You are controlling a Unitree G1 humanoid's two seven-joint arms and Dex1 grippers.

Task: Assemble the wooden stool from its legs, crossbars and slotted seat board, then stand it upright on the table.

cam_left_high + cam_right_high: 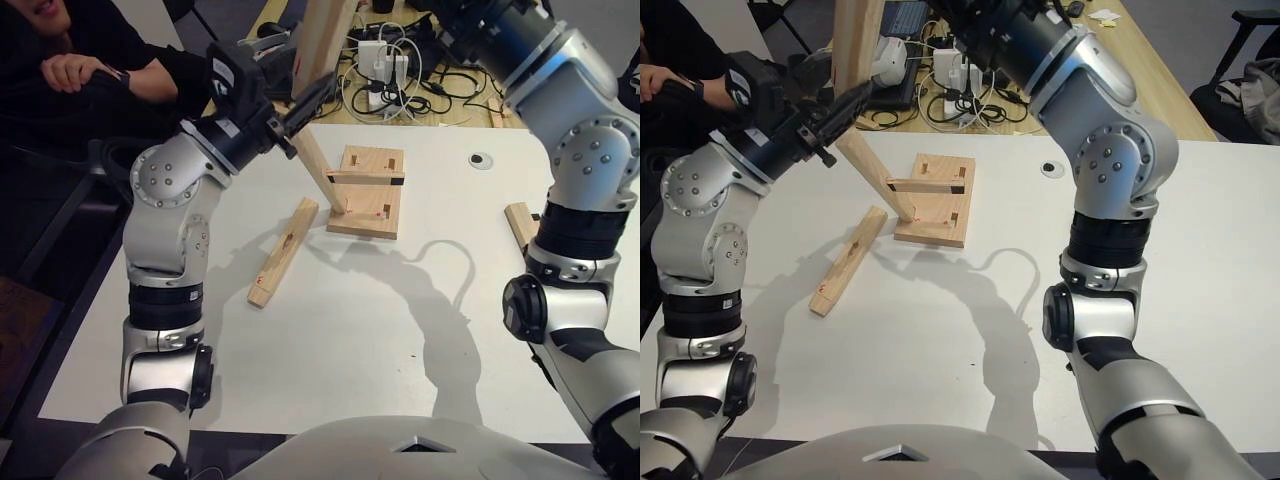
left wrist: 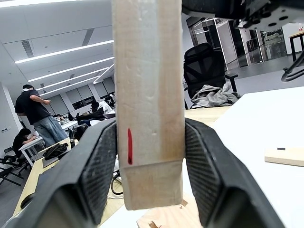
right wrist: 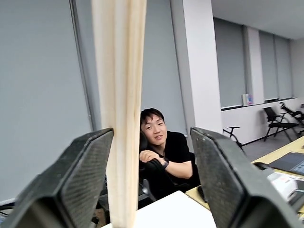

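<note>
My left gripper is shut on the lower end of a pale wooden leg that stands upright in the air above the table's far side. The right gripper straddles the same leg higher up. One finger lies against the wood and the other stands clear of it, so it is open. Below lies the slotted seat board. A second leg leans in it with a crossbar joined on. A loose leg lies flat to the board's left.
A short wooden piece lies near the right arm at the table's right side. Cables and chargers crowd the bench behind the table. A round cable port sits at the back right. The white table is bare toward me.
</note>
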